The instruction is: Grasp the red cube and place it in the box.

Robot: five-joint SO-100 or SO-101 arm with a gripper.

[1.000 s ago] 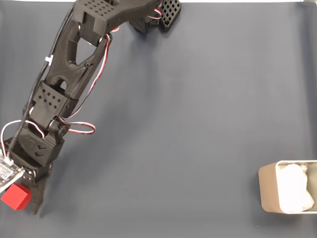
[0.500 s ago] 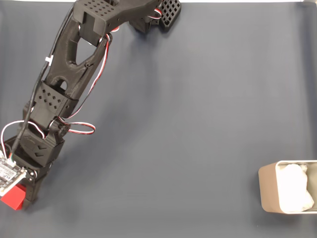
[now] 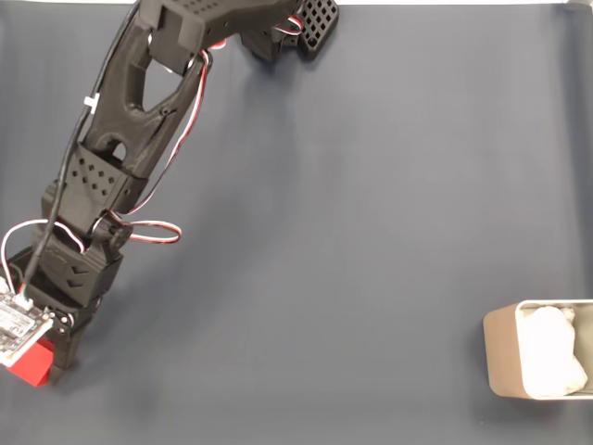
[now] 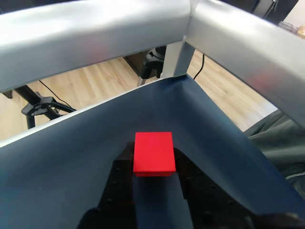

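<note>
The red cube (image 3: 33, 362) is at the far left edge of the dark mat in the fixed view, half covered by the black gripper (image 3: 42, 364) and its white camera board. In the wrist view the red cube (image 4: 153, 152) sits between the two black fingers (image 4: 121, 157), which press on its left and right sides; my gripper (image 4: 152, 151) is shut on it. Whether the cube rests on the mat or is just off it I cannot tell. The beige box (image 3: 498, 352), with white lining (image 3: 551, 352) inside, stands at the right edge, far from the cube.
The arm's base (image 3: 306, 28) is at the top of the fixed view, and the arm slants down to the left. A wide stretch of dark mat (image 3: 324, 278) lies between gripper and box. In the wrist view, metal frame rails (image 4: 95, 28) and the mat's corner edge (image 4: 183, 78) are just beyond the cube.
The fingers closed onto the cube, which shifted slightly left and then a little up. The arm's upper links moved slightly up and right in the fixed view. The box stayed put.
</note>
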